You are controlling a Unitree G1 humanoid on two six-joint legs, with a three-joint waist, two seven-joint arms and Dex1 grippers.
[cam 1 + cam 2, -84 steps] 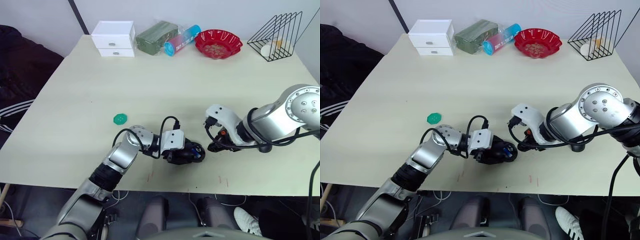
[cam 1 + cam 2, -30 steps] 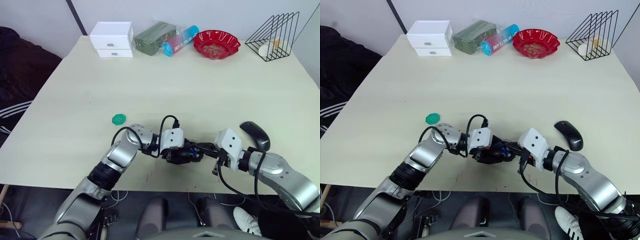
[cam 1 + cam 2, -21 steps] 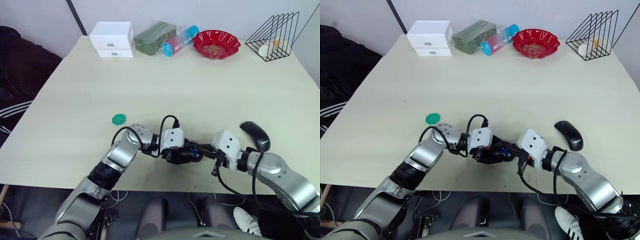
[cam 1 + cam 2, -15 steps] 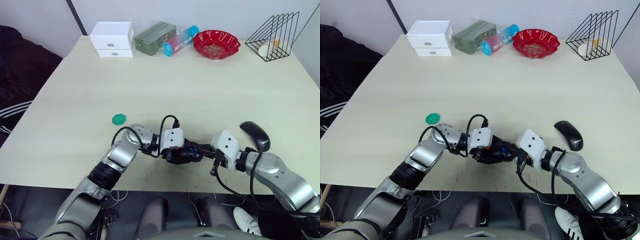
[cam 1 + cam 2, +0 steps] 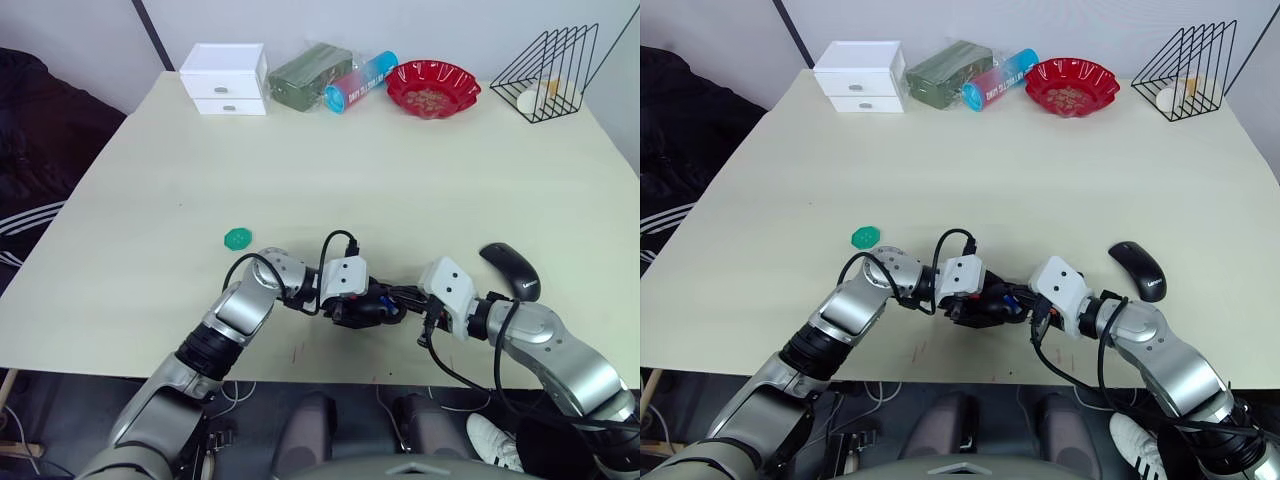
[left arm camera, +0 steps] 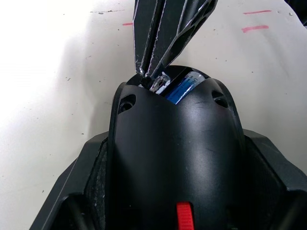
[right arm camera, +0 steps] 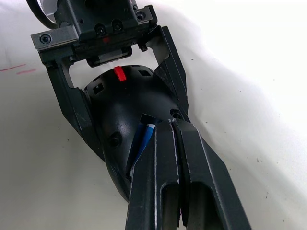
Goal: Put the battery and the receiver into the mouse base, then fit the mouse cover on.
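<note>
This looks like an office or a test room set up for desk work. A plain pale tabletop [image 5: 330,160] stands against a light wall. Along its far edge sit a small white drawer unit [image 5: 227,77], a green packet [image 5: 313,71], a blue-and-red tube [image 5: 363,80] and a red bowl [image 5: 434,87]. A black wire file rack [image 5: 552,72] stands at the far right corner. Red pen marks [image 6: 255,28] dot the near edge.

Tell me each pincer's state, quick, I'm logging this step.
Left pincer: closed on the mouse base.
Right pincer: closed, tips at the battery in the base.
</note>
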